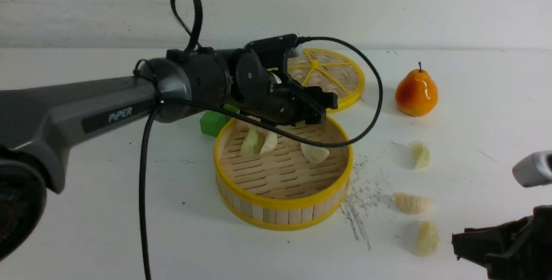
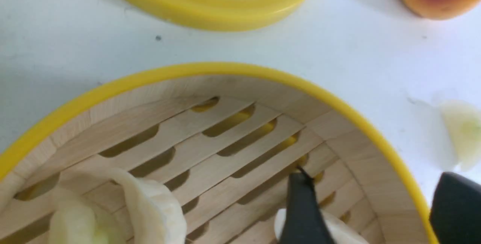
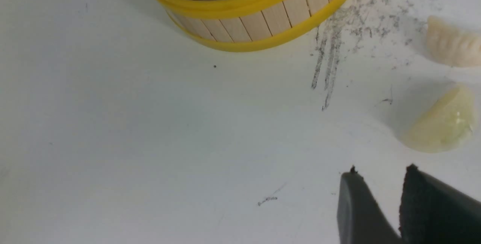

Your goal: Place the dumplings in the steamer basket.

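Nearest the robot, on its right, the right gripper [image 3: 381, 172] hangs low over the white table [image 1: 86, 211]. Its jaws are parted only a slit, with nothing between them. Just to its left, toward the basket, lies the nearest pale green dumpling [image 1: 427, 237], its long axis running near to far. A crosswise cream dumpling [image 1: 412, 202] sits just beyond it, and a far pale green dumpling [image 1: 420, 154] lies farther back.

All three rest on bare table, apart from one another and from the basket wall. The right arm is plainly the closer one, and its jaws would likely have to widen first.

Left of them stands the steamer basket [image 1: 284, 204], holding paired dumplings [image 1: 260, 142] and a lone cream dumpling [image 1: 315, 152]. The left gripper [image 1: 322, 108] hovers over its far side, jaws spread wide and empty.

Beyond are a woven lid [image 1: 340, 77] and a pear [image 1: 416, 92].
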